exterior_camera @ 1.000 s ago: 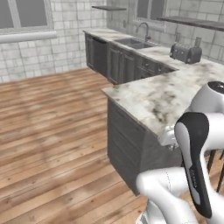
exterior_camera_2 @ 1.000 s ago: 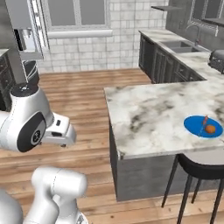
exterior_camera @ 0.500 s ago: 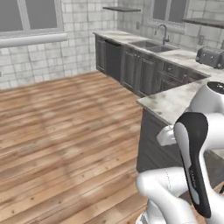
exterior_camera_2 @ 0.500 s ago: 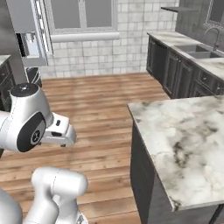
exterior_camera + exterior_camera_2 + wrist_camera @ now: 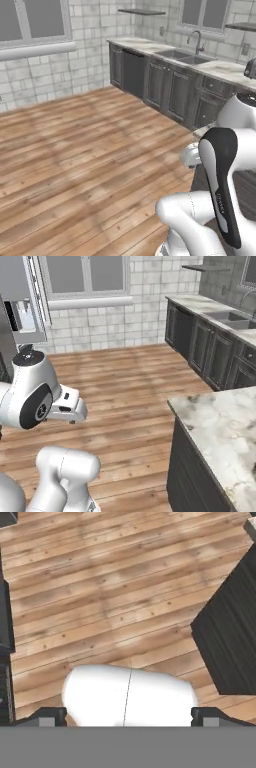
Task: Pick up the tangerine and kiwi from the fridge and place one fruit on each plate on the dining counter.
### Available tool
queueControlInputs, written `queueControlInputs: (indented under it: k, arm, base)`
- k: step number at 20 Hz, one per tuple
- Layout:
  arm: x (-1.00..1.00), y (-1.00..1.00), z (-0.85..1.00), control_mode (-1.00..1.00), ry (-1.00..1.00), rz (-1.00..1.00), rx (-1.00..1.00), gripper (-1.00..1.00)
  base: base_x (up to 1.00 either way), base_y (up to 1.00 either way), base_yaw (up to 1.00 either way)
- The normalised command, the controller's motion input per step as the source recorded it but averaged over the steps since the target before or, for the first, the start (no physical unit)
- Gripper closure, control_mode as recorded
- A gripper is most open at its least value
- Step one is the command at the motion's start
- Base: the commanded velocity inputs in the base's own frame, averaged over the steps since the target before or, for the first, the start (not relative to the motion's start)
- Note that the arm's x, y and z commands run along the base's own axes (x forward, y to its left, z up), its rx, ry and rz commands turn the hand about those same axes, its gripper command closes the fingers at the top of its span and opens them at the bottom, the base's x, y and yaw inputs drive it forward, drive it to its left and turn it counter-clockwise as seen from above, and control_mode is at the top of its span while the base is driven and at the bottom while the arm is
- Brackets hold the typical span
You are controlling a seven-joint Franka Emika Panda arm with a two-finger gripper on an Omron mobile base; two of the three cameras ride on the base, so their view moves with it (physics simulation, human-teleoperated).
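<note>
About halfway: empty claw, robot between table and fridge.
Wide apart and holding nothing, the claw (image 5: 128, 717) points down at the wooden floor (image 5: 115, 587). Neither fruit is in sight; the fridge (image 5: 22, 311) stands far left, the marble table (image 5: 220, 431) near right. Only the kiwi's picking and placing remains. Since the earlier frames the views have swung left, and the blue plate has gone from sight.

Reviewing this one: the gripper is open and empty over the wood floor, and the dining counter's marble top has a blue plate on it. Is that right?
Not quite. In the right base view the visible part of the dining counter holds no blue plate. The rest stands: in the hand view the gripper is open and empty over the wood floor.
</note>
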Motion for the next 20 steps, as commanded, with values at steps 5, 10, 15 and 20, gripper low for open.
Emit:
queueControlInputs:
  k: [5, 10, 15, 20]
  arm:
    - [0.0, 0.0, 0.0, 1.0, 0.0, 0.0, 0.0, -1.0]
    - [0.0, 0.0, 0.0, 1.0, 0.0, 0.0, 0.0, -1.0]
    - [0.0, 0.0, 0.0, 1.0, 0.0, 0.0, 0.0, -1.0]
    - [0.0, 0.0, 0.0, 1.0, 0.0, 0.0, 0.0, -1.0]
  base:
    - [1.0, 0.74, -0.24]
    - [1.0, 0.66, -0.24]
    - [1.0, 0.61, -0.2]
    - [1.0, 0.57, -0.17]
